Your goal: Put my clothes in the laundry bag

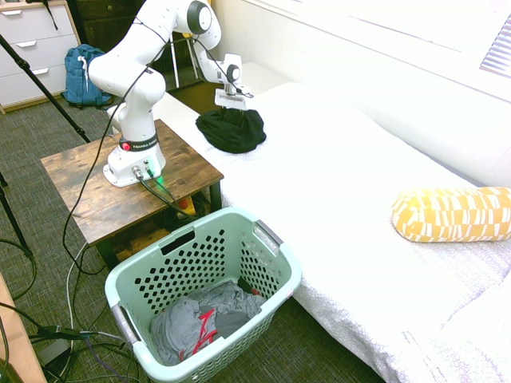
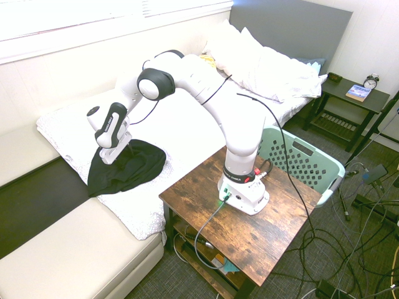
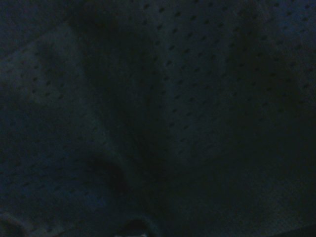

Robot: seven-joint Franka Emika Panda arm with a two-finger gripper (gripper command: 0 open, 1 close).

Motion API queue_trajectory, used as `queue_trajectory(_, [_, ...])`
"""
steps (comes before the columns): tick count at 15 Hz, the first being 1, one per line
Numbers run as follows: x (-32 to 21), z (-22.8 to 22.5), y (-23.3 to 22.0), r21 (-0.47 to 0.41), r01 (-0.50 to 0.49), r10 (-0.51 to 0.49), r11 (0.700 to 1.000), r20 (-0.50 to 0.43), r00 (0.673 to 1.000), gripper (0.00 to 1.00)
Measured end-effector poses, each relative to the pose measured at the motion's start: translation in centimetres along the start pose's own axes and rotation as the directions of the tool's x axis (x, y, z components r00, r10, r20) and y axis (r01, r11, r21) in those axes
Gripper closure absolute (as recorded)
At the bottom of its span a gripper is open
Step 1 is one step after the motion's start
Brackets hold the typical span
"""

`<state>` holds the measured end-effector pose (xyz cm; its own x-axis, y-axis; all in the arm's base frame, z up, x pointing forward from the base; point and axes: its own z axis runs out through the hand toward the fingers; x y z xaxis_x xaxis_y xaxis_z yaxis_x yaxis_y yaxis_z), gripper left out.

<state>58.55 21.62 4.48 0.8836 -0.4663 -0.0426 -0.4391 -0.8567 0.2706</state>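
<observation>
Garment of plain black soft fabric (image 1: 231, 132), the clothing to be put away, lies crumpled near the foot of the white-covered bed (image 1: 335, 167), at the upper middle of the first exterior view and left of centre in the second. The white two-finger gripper (image 2: 115, 151) is right down at the cloth, its jaws spread wide and not clenched on anything. The wrist view is filled by dark, perforated fabric in soft folds.

The pale mint-green perforated plastic laundry basket (image 1: 204, 295) stands at the lower middle of the first exterior view, beside the brown wooden table (image 1: 80, 171), with a grey garment with red trim (image 1: 196, 323) inside.

The likeliest trouble is the grip itself: closing on a flat patch instead of a raised fold could let the thin cloth slide out, and pressing lower could push against the mattress. If only a corner is caught, the rest would probably trail over the bed and might snag on the table edge or the arm's base. Since the basket is on the far side of the table, too low a swing could strike its rim, and an early release could leave a sleeve or hem draped outside.
</observation>
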Motion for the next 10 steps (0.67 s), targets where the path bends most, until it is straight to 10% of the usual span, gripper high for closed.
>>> queue_trajectory(10, [-2.3, 1.4, 2.6, -0.030, -0.020, 0.022, 0.999, 0.077, 0.997, 1.00])
